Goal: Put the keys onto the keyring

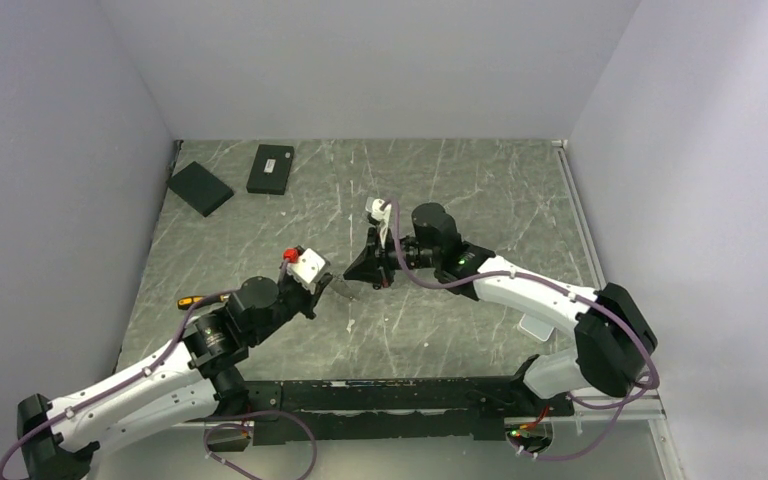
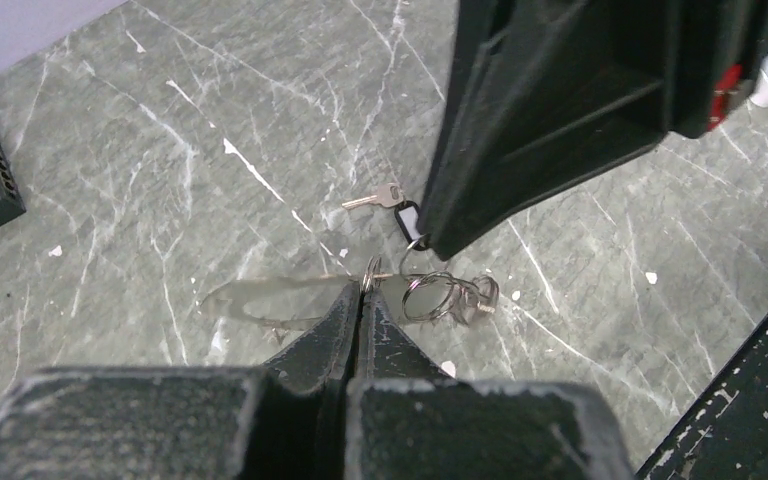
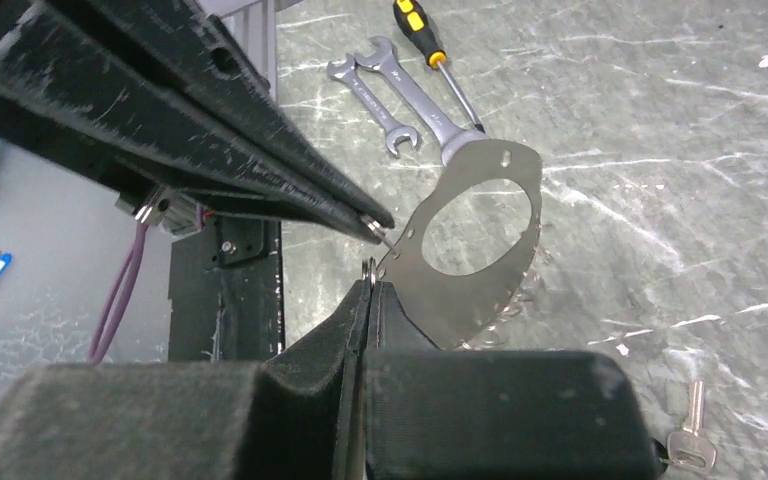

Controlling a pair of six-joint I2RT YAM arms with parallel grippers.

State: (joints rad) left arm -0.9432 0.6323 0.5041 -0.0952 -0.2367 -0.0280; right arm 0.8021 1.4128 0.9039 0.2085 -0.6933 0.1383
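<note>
My left gripper is shut on a small wire ring of the keyring. A flat silver plate with an oval hole hangs off that ring. The right gripper is shut on another small ring, right beside the plate, whose lower edge is jagged. The two grippers meet tip to tip mid-table, left and right. More linked rings sit just right of my left fingers. One of the keys, with a black tag, lies near the right gripper's tip. A key lies on the table.
Two silver wrenches and a yellow-and-black screwdriver lie near the left arm. Two black boxes sit at the far left. A white object lies under the right arm. Grey walls enclose three sides.
</note>
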